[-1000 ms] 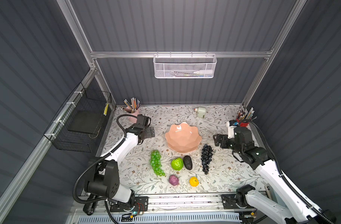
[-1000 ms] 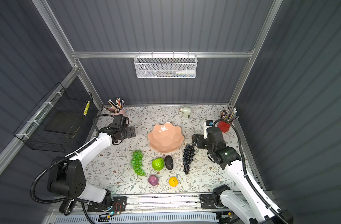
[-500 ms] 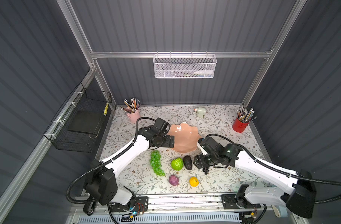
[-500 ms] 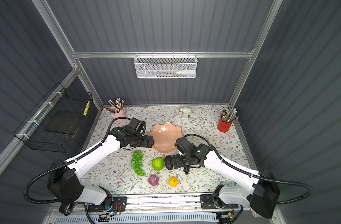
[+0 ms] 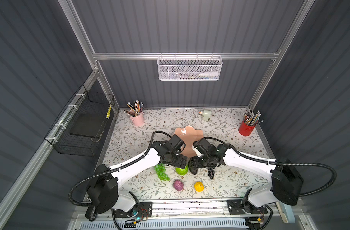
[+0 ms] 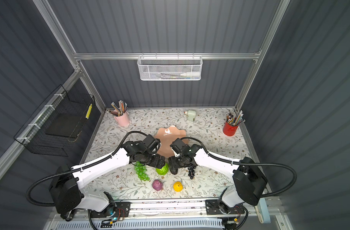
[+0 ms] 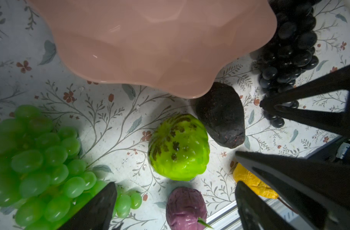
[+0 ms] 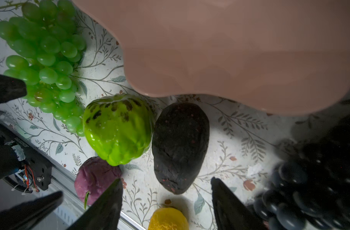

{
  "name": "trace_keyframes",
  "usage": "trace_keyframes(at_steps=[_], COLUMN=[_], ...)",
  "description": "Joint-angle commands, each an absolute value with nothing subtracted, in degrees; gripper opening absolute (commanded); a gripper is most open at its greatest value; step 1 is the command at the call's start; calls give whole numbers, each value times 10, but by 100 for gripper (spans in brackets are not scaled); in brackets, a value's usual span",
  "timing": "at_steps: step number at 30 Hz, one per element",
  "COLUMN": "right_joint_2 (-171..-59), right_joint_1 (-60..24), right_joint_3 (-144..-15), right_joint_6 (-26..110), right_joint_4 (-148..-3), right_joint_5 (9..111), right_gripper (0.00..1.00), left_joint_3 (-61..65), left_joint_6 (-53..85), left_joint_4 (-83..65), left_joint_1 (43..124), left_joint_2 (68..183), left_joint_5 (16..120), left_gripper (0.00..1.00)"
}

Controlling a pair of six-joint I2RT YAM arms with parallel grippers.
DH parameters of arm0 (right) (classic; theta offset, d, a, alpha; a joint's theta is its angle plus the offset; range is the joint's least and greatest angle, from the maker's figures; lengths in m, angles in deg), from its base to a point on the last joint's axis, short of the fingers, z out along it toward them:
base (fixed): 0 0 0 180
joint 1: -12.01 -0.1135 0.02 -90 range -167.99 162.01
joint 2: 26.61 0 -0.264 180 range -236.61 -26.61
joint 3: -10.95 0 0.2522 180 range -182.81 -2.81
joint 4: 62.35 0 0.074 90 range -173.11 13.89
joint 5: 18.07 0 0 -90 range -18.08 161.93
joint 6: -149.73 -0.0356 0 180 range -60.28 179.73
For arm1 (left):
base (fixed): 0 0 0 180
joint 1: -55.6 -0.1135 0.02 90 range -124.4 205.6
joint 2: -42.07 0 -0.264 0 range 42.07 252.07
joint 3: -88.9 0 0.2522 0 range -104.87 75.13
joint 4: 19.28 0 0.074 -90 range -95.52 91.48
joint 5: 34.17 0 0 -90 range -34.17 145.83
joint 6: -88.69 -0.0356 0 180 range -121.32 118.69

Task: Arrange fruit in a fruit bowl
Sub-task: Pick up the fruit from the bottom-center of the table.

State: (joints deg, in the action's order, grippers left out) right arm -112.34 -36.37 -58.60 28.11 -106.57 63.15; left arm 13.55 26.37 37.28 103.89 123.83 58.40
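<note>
The pink fruit bowl [image 5: 187,137] [image 6: 170,139] stands mid-table with nothing in it. In front of it lie the fruit: green grapes [image 5: 161,173], a lime-green fruit [image 5: 182,170], a dark avocado [image 5: 193,170], dark grapes [image 5: 211,173], a purple fruit [image 5: 178,184] and a yellow fruit [image 5: 199,186]. My left gripper [image 7: 175,191] hangs open above the lime-green fruit [image 7: 179,147] and the purple fruit [image 7: 186,209]. Open too, my right gripper [image 8: 167,184] has its fingers on either side of the avocado [image 8: 181,147], apart from it. Both arms hide the bowl's near rim in both top views.
A pink pencil cup [image 5: 137,119] stands back left, a red pencil cup [image 5: 246,127] back right, a small sharpener [image 5: 206,115] at the back. A white wire basket [image 5: 190,68] hangs on the rear wall, a black one [image 5: 86,127] on the left wall. The two grippers are close together.
Both arms have swung in from the table's sides to the fruit in front of the bowl. The right jaws have narrowed somewhat.
</note>
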Motion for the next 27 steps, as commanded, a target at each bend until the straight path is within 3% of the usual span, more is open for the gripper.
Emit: trace_keyframes(at_steps=[1, 21, 27], right_joint_2=[-1142, -1213, -1205], right_joint_1=[-365, -379, -383], right_joint_3=[-601, -605, -589], right_joint_6=[289, 312, 306], right_joint_4=[-1048, -1050, -1041], right_joint_5=[631, 698, 712], right_gripper=[70, 64, 52], left_joint_3=[143, 161, 158], left_joint_6=[283, 300, 297], left_joint_4=[380, 373, 370], left_joint_1=[1038, 1038, 1038], left_joint_2=[1218, 1202, 1207], left_joint_5=[570, 513, 505], left_gripper=[94, 97, 97])
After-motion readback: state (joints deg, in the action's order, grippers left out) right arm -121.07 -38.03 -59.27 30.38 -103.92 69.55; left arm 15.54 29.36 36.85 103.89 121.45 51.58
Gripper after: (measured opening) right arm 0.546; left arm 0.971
